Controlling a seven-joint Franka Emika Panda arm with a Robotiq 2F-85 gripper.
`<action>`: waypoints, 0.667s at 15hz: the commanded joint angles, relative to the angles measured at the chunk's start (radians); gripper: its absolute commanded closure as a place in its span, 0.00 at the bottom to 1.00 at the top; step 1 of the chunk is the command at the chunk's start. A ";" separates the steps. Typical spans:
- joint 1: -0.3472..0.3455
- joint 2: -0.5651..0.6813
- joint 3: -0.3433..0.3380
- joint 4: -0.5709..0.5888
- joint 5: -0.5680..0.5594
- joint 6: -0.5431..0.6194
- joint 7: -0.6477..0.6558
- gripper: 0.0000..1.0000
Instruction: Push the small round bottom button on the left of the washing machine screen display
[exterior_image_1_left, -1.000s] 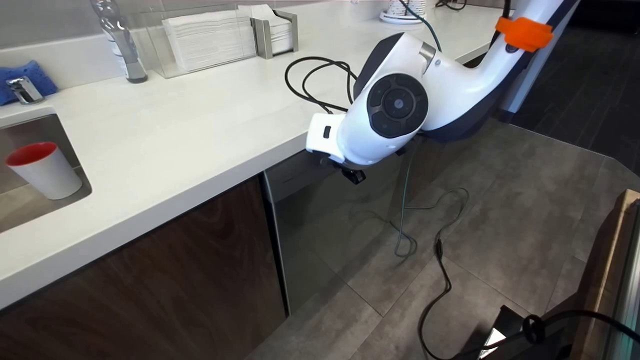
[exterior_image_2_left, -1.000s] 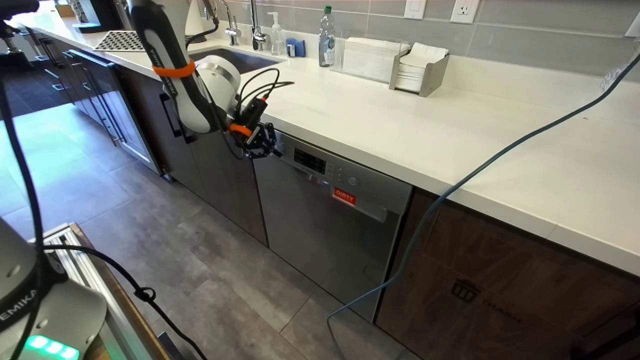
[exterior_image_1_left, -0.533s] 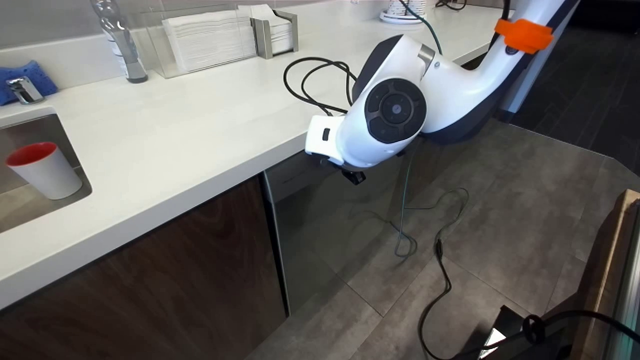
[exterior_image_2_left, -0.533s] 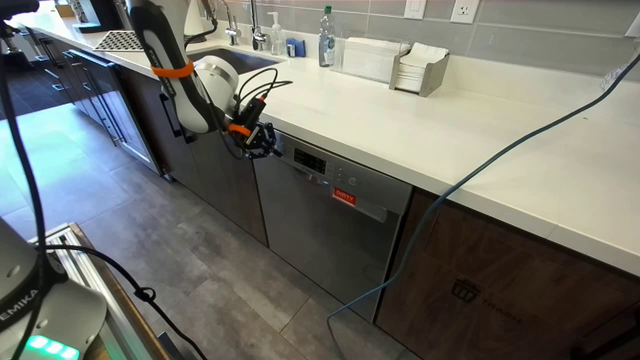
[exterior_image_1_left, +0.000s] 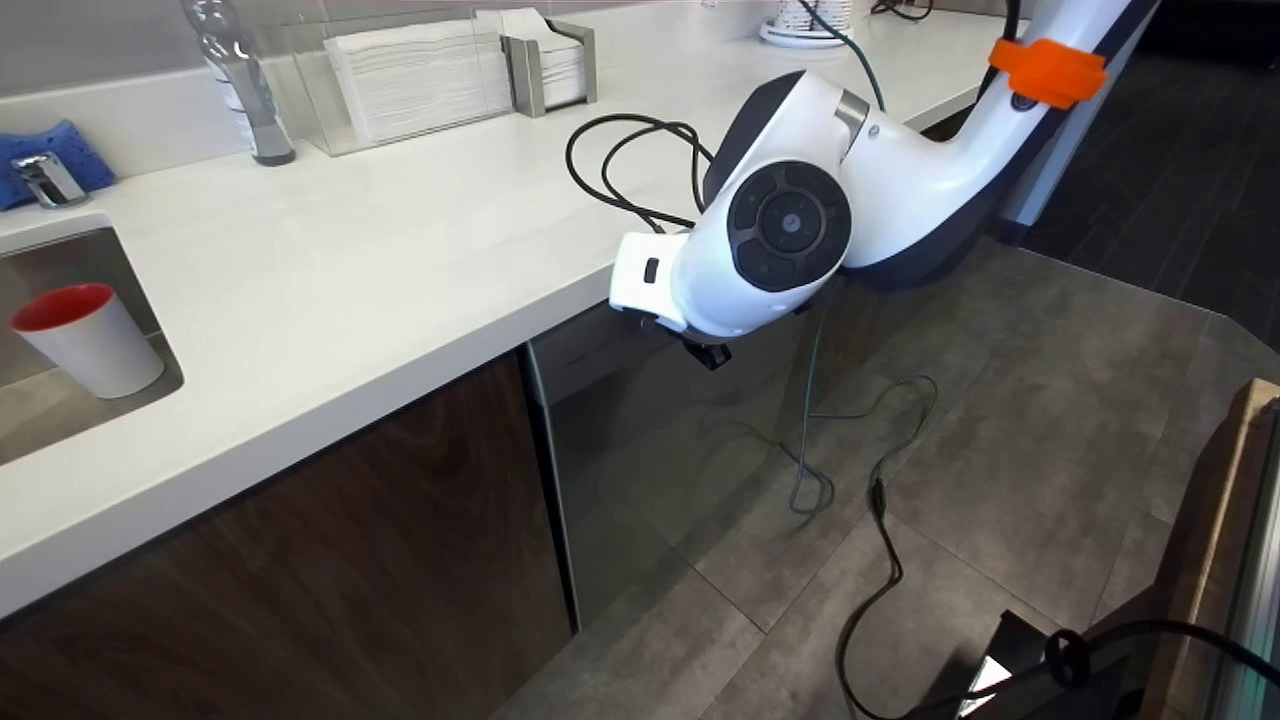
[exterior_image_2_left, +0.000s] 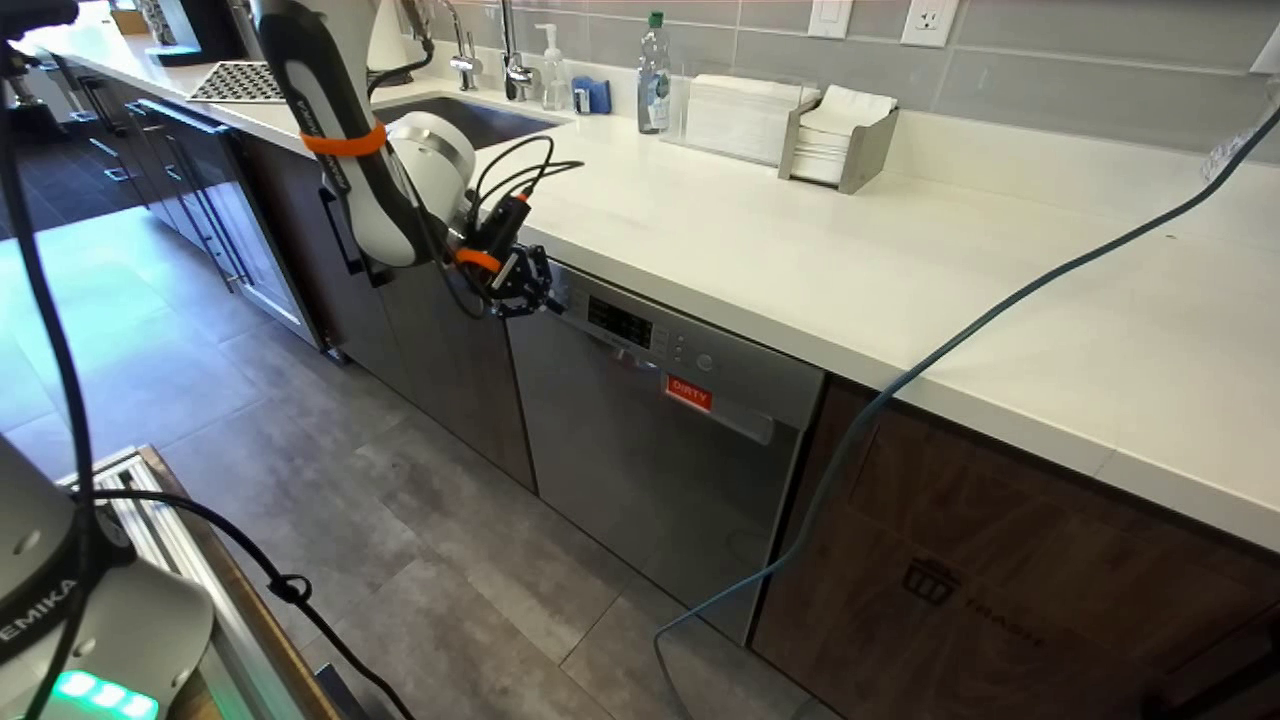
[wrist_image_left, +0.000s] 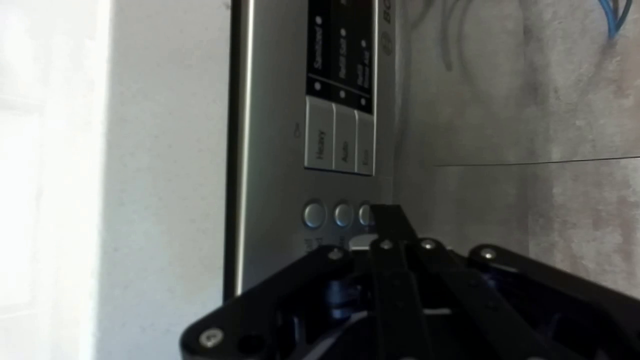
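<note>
The machine (exterior_image_2_left: 650, 480) is a grey front-panel appliance under the counter; its control panel also shows in the wrist view (wrist_image_left: 275, 125). Its dark display (wrist_image_left: 340, 55) has text beside it, turned sideways. Three small round buttons sit in a row below it in the wrist view: the left (wrist_image_left: 314, 214), middle (wrist_image_left: 343, 214) and right (wrist_image_left: 365, 214). My gripper (wrist_image_left: 389, 215) is shut and empty, its tip overlapping the right button's edge. I cannot tell whether it touches. In an exterior view the gripper (exterior_image_2_left: 550, 303) is at the panel's left end.
The white counter (exterior_image_2_left: 800, 240) overhangs just above the panel. A red DIRTY sign (exterior_image_2_left: 688, 393) is on the machine's front. A blue cable (exterior_image_2_left: 850, 440) hangs across the cabinet to the floor. A napkin holder (exterior_image_2_left: 840, 150) and a sink (exterior_image_2_left: 480, 120) are on the counter.
The arm's wrist has dipped very slightly and drawn a little toward the sink side. The gripper stays at the panel's left end; nothing else visibly moved.
</note>
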 joint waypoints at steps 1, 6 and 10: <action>-0.009 0.006 0.007 0.027 -0.046 -0.027 0.020 1.00; -0.010 0.008 0.006 0.027 -0.049 -0.025 0.026 1.00; -0.005 0.005 0.009 0.026 -0.043 -0.031 0.017 1.00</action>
